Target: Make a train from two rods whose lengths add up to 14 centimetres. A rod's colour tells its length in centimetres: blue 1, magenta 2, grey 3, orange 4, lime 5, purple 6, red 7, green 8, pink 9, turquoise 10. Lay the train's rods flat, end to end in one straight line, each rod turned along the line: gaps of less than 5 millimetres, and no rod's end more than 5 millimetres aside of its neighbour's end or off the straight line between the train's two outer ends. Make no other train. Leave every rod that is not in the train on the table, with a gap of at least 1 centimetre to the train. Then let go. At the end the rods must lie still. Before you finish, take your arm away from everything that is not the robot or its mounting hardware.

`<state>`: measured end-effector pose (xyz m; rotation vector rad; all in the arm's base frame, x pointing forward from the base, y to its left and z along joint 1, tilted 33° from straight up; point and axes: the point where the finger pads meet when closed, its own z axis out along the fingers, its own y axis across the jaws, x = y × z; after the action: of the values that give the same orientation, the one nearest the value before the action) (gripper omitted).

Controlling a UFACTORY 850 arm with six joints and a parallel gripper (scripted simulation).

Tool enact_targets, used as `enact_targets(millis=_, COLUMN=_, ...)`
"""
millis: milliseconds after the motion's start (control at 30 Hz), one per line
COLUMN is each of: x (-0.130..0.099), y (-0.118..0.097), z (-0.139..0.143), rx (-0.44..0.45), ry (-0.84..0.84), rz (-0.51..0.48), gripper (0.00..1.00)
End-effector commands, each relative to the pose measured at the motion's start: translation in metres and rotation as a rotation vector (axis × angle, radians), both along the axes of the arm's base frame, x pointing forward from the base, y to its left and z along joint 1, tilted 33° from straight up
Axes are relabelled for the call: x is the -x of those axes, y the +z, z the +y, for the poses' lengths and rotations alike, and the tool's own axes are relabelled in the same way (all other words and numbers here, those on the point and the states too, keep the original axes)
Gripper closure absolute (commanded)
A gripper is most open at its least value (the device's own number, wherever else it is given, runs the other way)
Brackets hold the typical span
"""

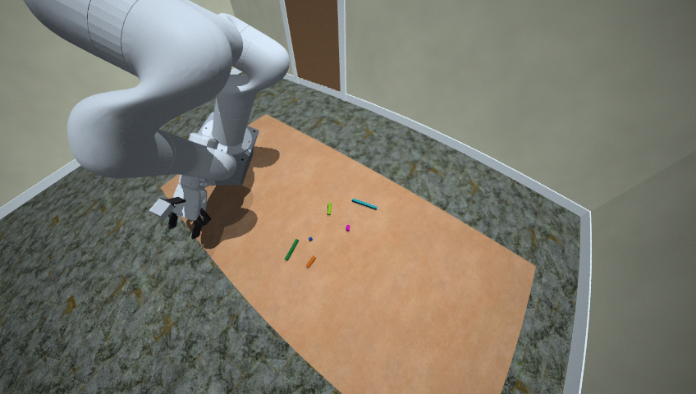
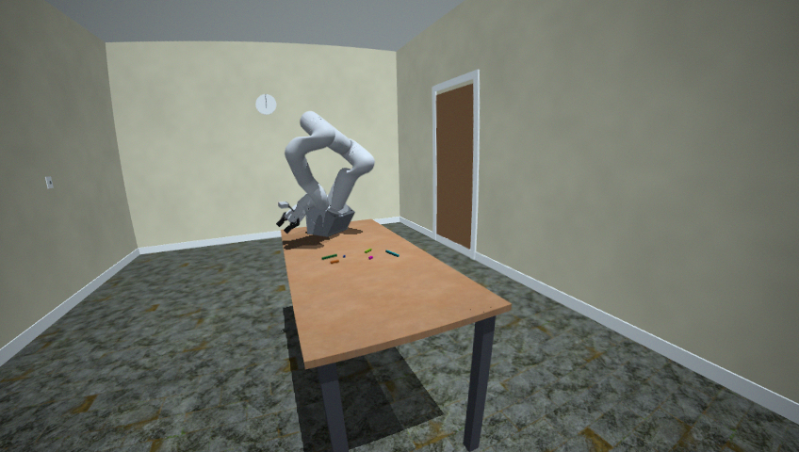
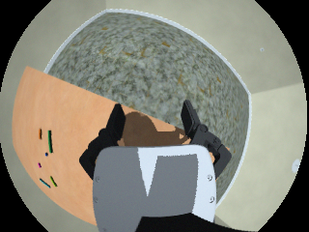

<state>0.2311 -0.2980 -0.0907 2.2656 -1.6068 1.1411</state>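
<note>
Hand (image 1: 184, 228) (image 2: 284, 222) (image 3: 152, 108) wide w/ nothing in it, nr desk's (image 1: 414, 292) (image 2: 392, 297) (image 3: 53, 116) corner by the arm base (image 1: 253, 134) (image 2: 349, 219), well apart from all rods.

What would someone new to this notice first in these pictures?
Most likely the big pale arm, bent over one end of the table, its black fingers open near the edge. Next, six small coloured rods scattered on the tabletop, the turquoise one and the green one the longest.
</note>
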Motion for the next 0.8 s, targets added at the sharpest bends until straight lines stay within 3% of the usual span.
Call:
enact_targets(millis=0, x=-0.028, y=0.003, z=0.005, rx=-0.045, ry=0.061, rz=-0.039, gripper=0.00)
enact_targets(millis=33, x=-0.053, y=0.010, z=0.015, rx=-0.085, ry=0.136, rz=-0.068, gripper=0.00)
enact_targets(millis=367, x=-0.127, y=0.038, z=0.060, rx=-0.204, ry=0.420, rz=-0.115, gripper=0.00)
enact_targets(millis=500, x=-0.152, y=0.053, z=0.083, rx=-0.243, ry=0.555, rz=-0.109, gripper=0.00)
enact_targets(millis=567, x=-0.152, y=0.053, z=0.083, rx=-0.243, ry=0.555, rz=-0.109, gripper=0.00)
enact_targets(millis=600, x=-0.166, y=0.063, z=0.099, rx=-0.264, ry=0.653, rz=-0.094, gripper=0.00)
enact_targets(millis=767, x=-0.182, y=0.079, z=0.123, rx=-0.282, ry=0.803, rz=-0.056, gripper=0.00)
